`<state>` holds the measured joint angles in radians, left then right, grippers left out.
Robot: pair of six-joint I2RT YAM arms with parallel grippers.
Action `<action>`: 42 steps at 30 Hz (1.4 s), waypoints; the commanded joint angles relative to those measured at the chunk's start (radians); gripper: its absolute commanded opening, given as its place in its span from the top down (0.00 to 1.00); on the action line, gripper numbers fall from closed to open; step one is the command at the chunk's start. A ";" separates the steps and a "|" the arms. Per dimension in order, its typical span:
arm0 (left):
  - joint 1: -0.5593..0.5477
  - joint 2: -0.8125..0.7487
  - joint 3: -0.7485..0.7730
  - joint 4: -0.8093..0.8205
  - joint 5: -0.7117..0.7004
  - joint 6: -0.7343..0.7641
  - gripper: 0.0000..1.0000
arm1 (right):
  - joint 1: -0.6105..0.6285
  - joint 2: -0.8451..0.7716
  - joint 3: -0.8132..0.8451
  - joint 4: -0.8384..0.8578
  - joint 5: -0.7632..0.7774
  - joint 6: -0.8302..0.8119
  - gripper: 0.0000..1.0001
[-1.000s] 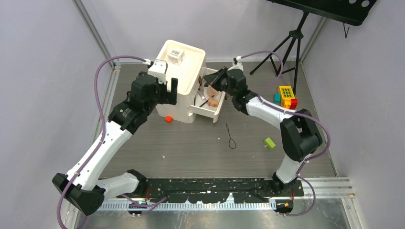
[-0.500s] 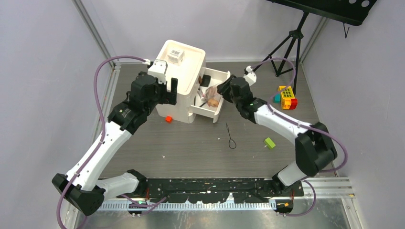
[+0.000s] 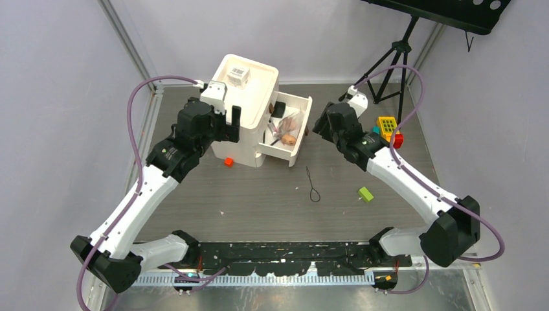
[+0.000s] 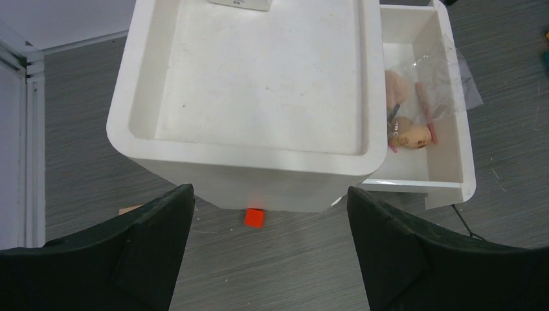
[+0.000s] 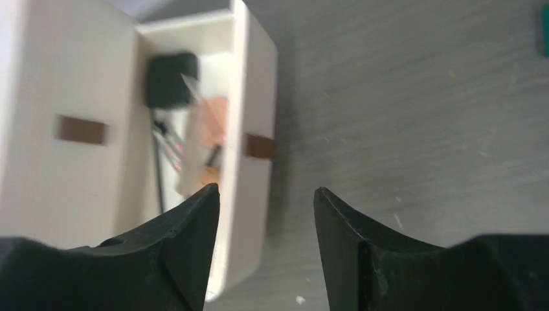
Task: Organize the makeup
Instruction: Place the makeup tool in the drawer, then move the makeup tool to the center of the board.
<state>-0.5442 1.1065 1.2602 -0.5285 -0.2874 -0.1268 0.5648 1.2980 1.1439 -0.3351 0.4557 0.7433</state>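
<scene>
The makeup lies in the pulled-out drawer (image 3: 299, 133) of a white organizer (image 3: 259, 68): peach sponges (image 4: 409, 137), a red pencil (image 4: 425, 116), a black compact (image 5: 169, 79) and a crumpled clear bag (image 4: 447, 61). A clear barcoded box (image 3: 238, 75) sits on the organizer's top. My right gripper (image 3: 318, 127) hangs open just right of the drawer's outer wall (image 5: 256, 97), holding nothing. My left gripper (image 3: 234, 123) stands wide open over the organizer's near edge (image 4: 259, 188), empty, with a small red cube (image 4: 254, 217) on the table between its fingers.
A thin black looped item (image 3: 313, 184) and a green block (image 3: 366, 194) lie on the table right of centre. Yellow, red and green toy blocks (image 3: 388, 130) sit at the far right. A black tripod (image 3: 388, 58) stands behind them.
My right gripper was shut over the drawer; it has opened and pulled back to the right, out of the drawer. The left arm has not moved.
</scene>
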 commanded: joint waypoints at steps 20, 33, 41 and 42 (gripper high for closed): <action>-0.003 -0.016 0.029 0.019 0.016 -0.008 0.10 | 0.216 0.121 -0.422 0.022 -0.223 -0.068 0.38; -0.003 -0.011 0.028 0.021 0.019 -0.010 0.10 | 0.239 0.283 -0.370 -0.120 -0.070 -0.024 0.54; -0.003 -0.007 0.027 0.023 0.021 -0.011 0.10 | 0.272 0.164 -0.471 -0.137 -0.167 0.080 0.89; -0.003 -0.006 0.027 0.023 0.022 -0.013 0.10 | 0.283 0.139 -0.486 -0.140 -0.183 0.096 0.93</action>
<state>-0.5442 1.1065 1.2602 -0.5285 -0.2768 -0.1291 0.8120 1.4879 0.7357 -0.3801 0.3496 0.7658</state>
